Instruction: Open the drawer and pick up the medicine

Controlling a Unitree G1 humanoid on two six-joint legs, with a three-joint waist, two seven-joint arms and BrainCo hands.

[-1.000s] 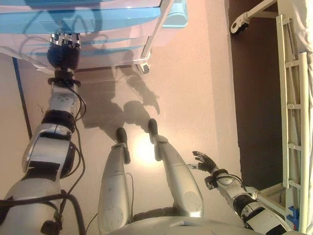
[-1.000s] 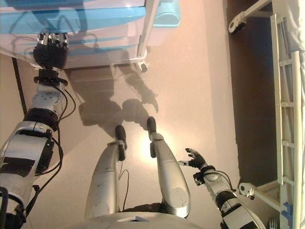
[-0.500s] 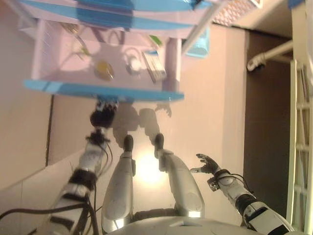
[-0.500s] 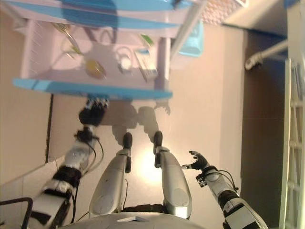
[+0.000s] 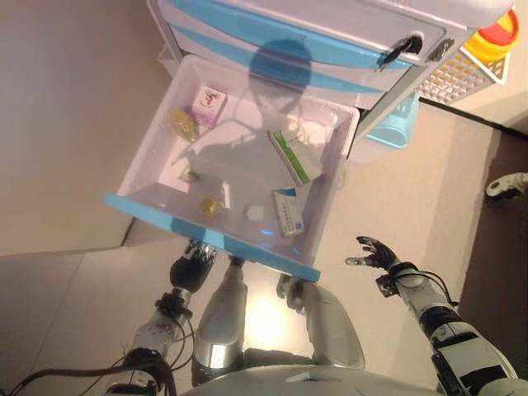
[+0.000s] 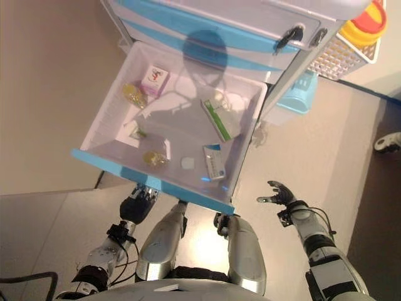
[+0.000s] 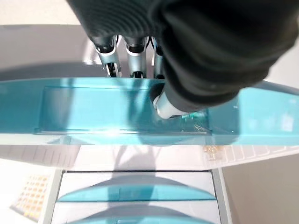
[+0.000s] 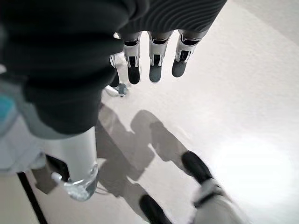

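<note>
The white drawer with a blue front (image 5: pixel 206 233) stands pulled far out of the cabinet. Inside lie a green-and-white medicine box (image 5: pixel 294 157), a blue-and-white box (image 5: pixel 288 211), a pink box (image 5: pixel 209 104) and small yellow packs (image 5: pixel 183 125). My left hand (image 5: pixel 191 266) is below the drawer's front edge. In the left wrist view its fingers (image 7: pixel 112 51) hook behind the blue front (image 7: pixel 70 109) and its thumb (image 7: pixel 166 105) presses on the face. My right hand (image 5: pixel 375 252) hangs open over the floor to the drawer's right, holding nothing.
Shut blue-fronted drawers (image 5: pixel 313 49) sit above the open one. A white mesh basket (image 5: pixel 462 78) with a yellow-and-red container (image 5: pixel 495 37) hangs on the cabinet's right side, above a light-blue bin (image 5: pixel 394 128). A castor (image 5: pixel 505 183) shows at the far right.
The drawer has gone from shut to pulled far out, with my left hand staying on its front. The camera has swung up over the drawer. The right hand has moved as well.
</note>
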